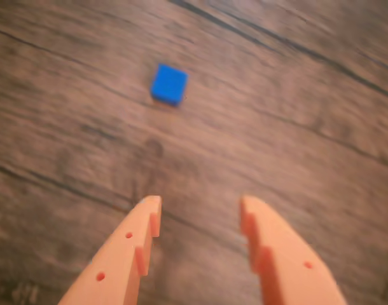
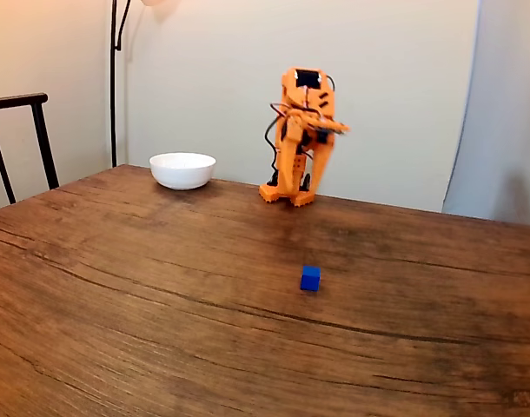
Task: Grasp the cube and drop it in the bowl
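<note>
The small blue cube [image 1: 168,84] lies on the wooden table, ahead of my gripper [image 1: 200,202] and a little to the left in the wrist view. The two orange fingers stand well apart, open, with bare wood between them. They hang above the table and short of the cube, not touching it. In the fixed view the cube [image 2: 310,278] sits alone near the table's middle. The orange arm [image 2: 298,139] is folded up over its base at the far edge. The white bowl [image 2: 182,169] stands at the back, left of the arm's base.
A dark chair back [image 2: 22,130] rises past the table's left edge in the fixed view. A thin black lamp pole [image 2: 115,78] stands against the wall behind the bowl. The wooden table [image 2: 161,304] stretches wide in front.
</note>
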Robot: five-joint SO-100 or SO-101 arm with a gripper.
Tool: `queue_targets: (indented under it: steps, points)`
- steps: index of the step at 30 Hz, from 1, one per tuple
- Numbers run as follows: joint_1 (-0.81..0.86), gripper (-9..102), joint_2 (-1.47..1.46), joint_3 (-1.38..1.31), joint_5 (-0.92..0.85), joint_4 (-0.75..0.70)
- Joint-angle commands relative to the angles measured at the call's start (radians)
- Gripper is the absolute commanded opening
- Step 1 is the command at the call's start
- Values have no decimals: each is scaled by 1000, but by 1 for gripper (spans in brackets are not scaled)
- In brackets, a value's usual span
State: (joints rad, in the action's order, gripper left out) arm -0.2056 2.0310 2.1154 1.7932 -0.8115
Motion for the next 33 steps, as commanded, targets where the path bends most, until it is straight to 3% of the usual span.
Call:
queue_targets:
  steps: [1, 10, 16, 28, 33]
  points:
    - [-15, 22, -61, -54, -8, 106]
    - [-72, 36, -287, -54, -149, 350]
    - [-83, 35, -417, -55, -166, 512]
    - [-84, 35, -612, -57, -244, 698]
    - [-83, 35, -690, -117, -241, 703]
